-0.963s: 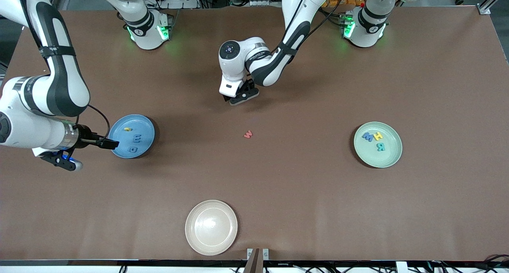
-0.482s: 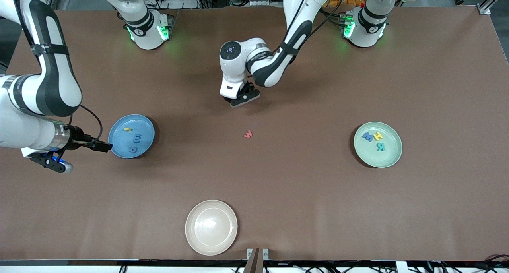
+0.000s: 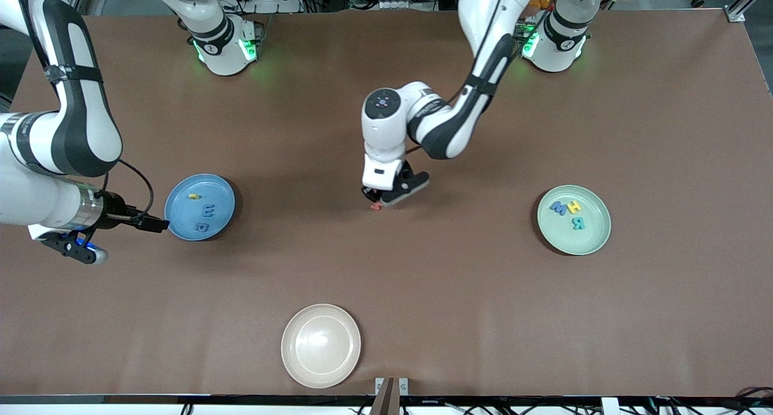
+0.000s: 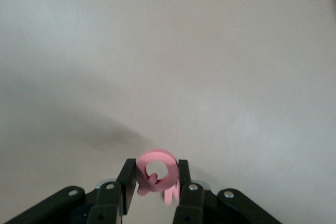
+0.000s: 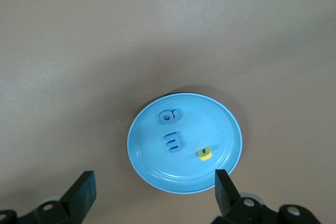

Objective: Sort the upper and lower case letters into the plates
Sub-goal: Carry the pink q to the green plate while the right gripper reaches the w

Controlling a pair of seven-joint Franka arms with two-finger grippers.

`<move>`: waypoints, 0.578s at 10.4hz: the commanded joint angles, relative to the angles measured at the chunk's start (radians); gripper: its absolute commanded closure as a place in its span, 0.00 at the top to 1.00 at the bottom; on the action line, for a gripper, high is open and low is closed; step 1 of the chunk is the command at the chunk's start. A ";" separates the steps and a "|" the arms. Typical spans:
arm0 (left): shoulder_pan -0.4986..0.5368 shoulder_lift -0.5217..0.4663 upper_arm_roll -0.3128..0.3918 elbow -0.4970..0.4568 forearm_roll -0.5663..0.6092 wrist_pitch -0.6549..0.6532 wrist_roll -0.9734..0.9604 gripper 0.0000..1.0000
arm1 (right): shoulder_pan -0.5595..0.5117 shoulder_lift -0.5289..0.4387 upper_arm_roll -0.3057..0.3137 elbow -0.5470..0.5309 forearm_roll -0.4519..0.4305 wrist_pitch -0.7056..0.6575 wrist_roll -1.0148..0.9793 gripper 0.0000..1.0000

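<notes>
At frame centre, my left gripper (image 3: pixel 375 201) has risen from the table.
Jaws clench a pink letter (image 4: pixel 157 174); right gripper (image 5: pixel 152 190) waits, spread, over the blue plate (image 3: pixel 224 193).

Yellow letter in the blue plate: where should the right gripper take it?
Pinch the yellow letter by its outer edges from straight above: it lies flat in the blue plate, near the middle, clear of both blue letters, so fingers fit either side.
</notes>
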 commanded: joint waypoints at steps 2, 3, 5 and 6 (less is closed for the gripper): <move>0.134 -0.127 -0.009 -0.022 0.017 -0.145 0.219 0.00 | 0.102 0.006 0.012 0.035 0.006 -0.012 0.239 1.00; 0.172 -0.150 -0.011 -0.022 0.017 -0.177 0.284 0.00 | 0.132 0.018 0.014 0.045 0.006 -0.009 0.299 1.00; 0.267 -0.184 -0.011 -0.022 0.003 -0.204 0.408 0.00 | 0.180 0.048 0.014 0.082 0.012 -0.003 0.377 1.00; 0.322 -0.205 -0.012 -0.022 -0.024 -0.207 0.474 0.00 | 0.194 0.062 0.012 0.097 0.025 -0.003 0.403 1.00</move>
